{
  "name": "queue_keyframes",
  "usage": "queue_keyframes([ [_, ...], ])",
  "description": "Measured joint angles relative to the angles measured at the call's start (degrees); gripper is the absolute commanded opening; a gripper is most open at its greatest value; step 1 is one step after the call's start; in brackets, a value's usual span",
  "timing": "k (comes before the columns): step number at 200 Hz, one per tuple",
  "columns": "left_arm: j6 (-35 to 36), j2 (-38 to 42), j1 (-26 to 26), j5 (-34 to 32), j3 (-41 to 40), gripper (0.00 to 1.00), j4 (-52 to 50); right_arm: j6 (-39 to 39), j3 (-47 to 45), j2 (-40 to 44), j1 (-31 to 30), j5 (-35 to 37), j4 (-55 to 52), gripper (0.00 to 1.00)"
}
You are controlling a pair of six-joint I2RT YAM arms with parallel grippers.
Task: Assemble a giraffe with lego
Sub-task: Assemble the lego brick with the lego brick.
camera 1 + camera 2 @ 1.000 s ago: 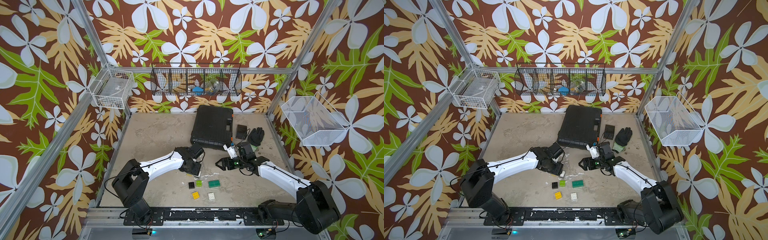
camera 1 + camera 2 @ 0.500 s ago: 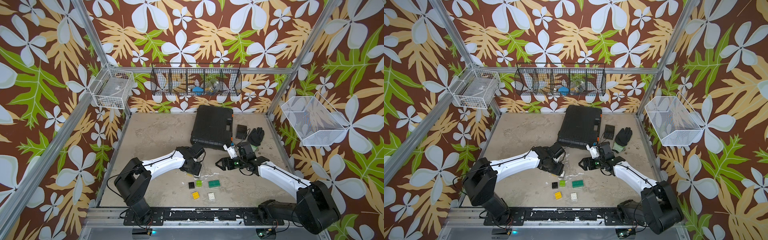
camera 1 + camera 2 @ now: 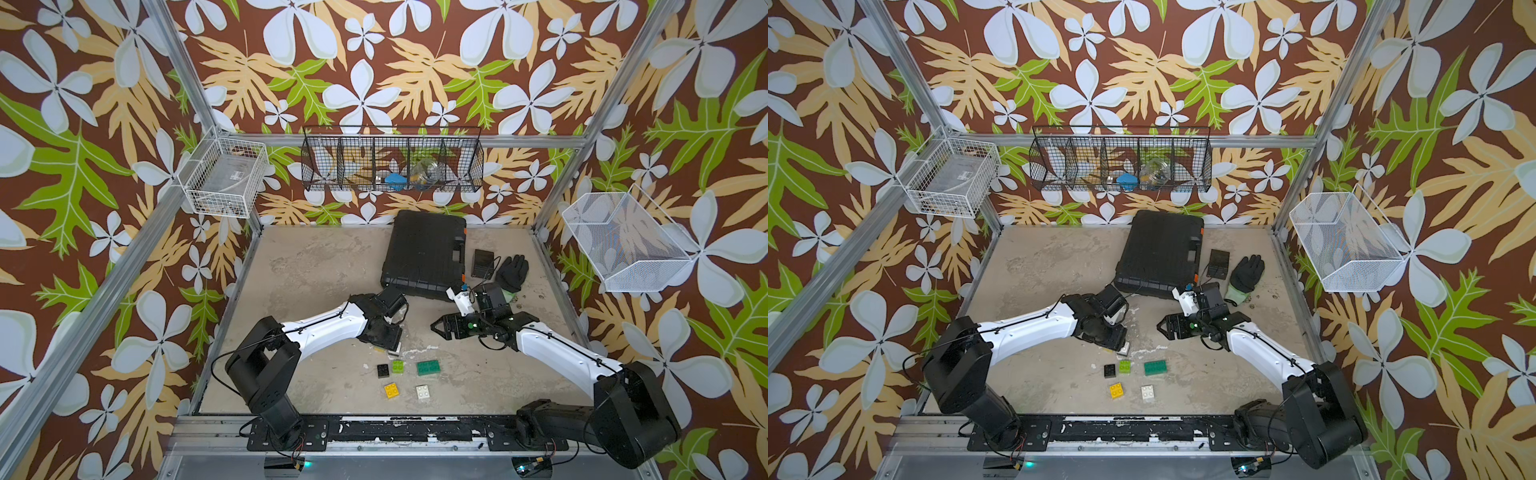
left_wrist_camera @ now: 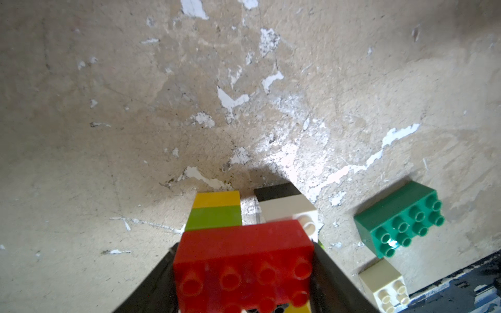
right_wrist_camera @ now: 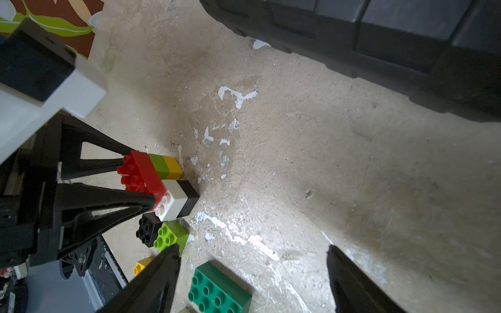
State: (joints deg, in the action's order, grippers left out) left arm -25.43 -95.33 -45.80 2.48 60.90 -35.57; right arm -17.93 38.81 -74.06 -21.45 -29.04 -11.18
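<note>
My left gripper [image 4: 244,252] is shut on the red brick [image 4: 244,260] of the partly built giraffe [image 5: 160,178]. Two short legs reach from the red brick to the floor, one lime and yellow [image 4: 215,210], the other white and black [image 4: 284,203]. In both top views the left gripper [image 3: 392,347] hides most of this figure. Loose lego lies in front of it: black [image 3: 382,370], lime [image 3: 397,365], dark green [image 3: 428,367], yellow [image 3: 391,390] and white [image 3: 423,392] bricks. My right gripper [image 5: 252,248] hangs open and empty over bare floor to the right [image 3: 436,326].
A large black case [image 3: 426,253] lies at the back, with a small black box [image 3: 482,264] and a black glove [image 3: 512,272] to its right. Wire baskets hang on the walls: white ones [image 3: 224,178] [image 3: 623,245] and a black one [image 3: 392,160].
The left arm's elbow has shifted very slightly. Both grippers and all the bricks stay where they were.
</note>
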Motion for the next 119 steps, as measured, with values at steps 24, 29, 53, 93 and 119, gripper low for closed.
queue_keyframes([
  [24, 0.0, 0.0, 0.0, 0.4, -0.8, 0.62, 2.1, 0.0, 0.2, 0.0, 0.0, 0.1, 0.0, 0.87],
  [29, 0.0, 0.0, 0.0, 0.4, -0.9, 0.62, 2.3, 0.0, 0.3, 0.0, 0.0, 0.1, 0.0, 0.87],
  [53, 0.0, -0.3, 0.0, 0.3, -0.9, 0.62, 3.0, 0.2, 0.6, 0.3, 0.0, 0.4, -0.1, 0.87],
  [93, 0.0, -0.7, 0.0, 0.1, -0.8, 0.62, 3.4, 0.3, 1.0, 1.4, 0.2, 0.7, -0.5, 0.87],
  [119, 0.0, -1.2, 0.0, 0.0, -0.8, 0.62, 4.4, 0.4, 1.4, 2.1, 1.3, 0.8, -0.9, 0.87],
])
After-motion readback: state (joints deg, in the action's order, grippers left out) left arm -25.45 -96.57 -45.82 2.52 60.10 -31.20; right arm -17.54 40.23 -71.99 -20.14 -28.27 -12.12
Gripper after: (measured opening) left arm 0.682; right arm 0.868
